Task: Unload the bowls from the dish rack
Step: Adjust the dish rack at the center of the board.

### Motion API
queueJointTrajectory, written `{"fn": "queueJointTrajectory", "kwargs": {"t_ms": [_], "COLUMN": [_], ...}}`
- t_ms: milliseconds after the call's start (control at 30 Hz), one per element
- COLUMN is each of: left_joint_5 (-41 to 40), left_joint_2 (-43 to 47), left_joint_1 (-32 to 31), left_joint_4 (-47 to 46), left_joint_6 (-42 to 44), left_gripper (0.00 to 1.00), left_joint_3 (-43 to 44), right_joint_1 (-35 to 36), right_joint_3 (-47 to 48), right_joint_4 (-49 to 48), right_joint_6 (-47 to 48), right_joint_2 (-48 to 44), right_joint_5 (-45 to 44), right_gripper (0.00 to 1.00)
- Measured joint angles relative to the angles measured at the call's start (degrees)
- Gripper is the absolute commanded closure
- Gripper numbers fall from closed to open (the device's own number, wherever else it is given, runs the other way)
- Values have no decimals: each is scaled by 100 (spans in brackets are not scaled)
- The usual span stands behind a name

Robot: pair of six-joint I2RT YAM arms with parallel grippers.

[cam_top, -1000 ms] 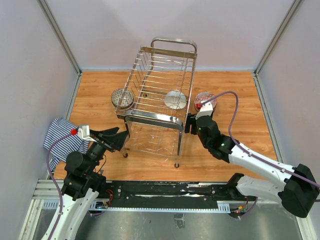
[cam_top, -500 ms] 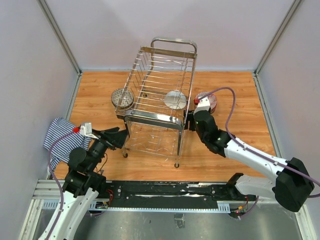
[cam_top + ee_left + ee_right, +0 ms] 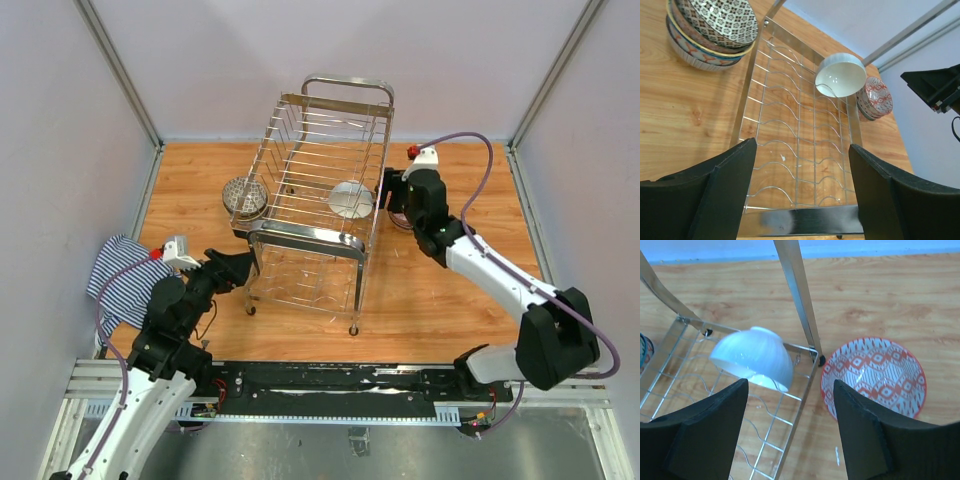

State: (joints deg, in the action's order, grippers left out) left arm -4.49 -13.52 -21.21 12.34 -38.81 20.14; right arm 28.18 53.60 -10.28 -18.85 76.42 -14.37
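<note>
Left gripper (image 3: 238, 268): nearest thing in the shot, down at about 7 o'clock from the rack. Its jaws were spread wide with nothing in them, pointing at the rack's near left corner without touching it.

Striped cloth (image 3: 122, 275): bunched up at the table's left edge, around 8 o'clock, just beside the left arm.

Table (image 3: 450, 290): plain wood boards, with everything sitting on it.

Rack (image 3: 318, 190): a big chrome wire thing standing upright on its thin legs mid-table, long way running near to far. It had a thick loop handle at the near end and another at the far end. Through the left wrist camera the wire floor looked bare apart from one bowl.

Stack of bowls (image 3: 710, 30): already out on the wood, just beside the rack's left side at about 9 o'clock. Several were nested together, with a dark speckled one on top and a blue and red patterned one at the bottom.

White bowl (image 3: 351, 199): the only one I could see inside the rack. It was over on the 3 o'clock side, tipped on its edge and leaning on the right rail, with its white inside facing the near end.

Right gripper (image 3: 385, 190): up at roughly 2 o'clock, right beside the rack's right rail and to the right of the white bowl. The jaws were open and holding nothing, and the right wrist camera showed the bowl off to the left, not pinched.

Red bowls (image 3: 872, 375): red and white diamond pattern, on the table just outside the right rail at 3 o'clock. The left wrist view looked like more than one stacked, but I couldn't count them.
</note>
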Motion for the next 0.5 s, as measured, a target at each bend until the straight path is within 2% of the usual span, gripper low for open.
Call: {"fn": "queueJointTrajectory", "kwargs": {"t_ms": [267, 500], "left_joint_5": [-656, -890], "left_joint_2": [46, -70], "left_joint_1": [0, 0], "left_joint_4": [234, 234], "left_joint_6": [-361, -525], "left_gripper": [20, 20], "left_joint_3": [52, 52], "right_joint_1": [-490, -787], "right_joint_3": [990, 1340], "right_joint_4": [-216, -328], "right_joint_6": [-42, -61], "right_joint_2": [1086, 1663], "right_joint_5": [743, 1034], "right_gripper": [30, 31]}}
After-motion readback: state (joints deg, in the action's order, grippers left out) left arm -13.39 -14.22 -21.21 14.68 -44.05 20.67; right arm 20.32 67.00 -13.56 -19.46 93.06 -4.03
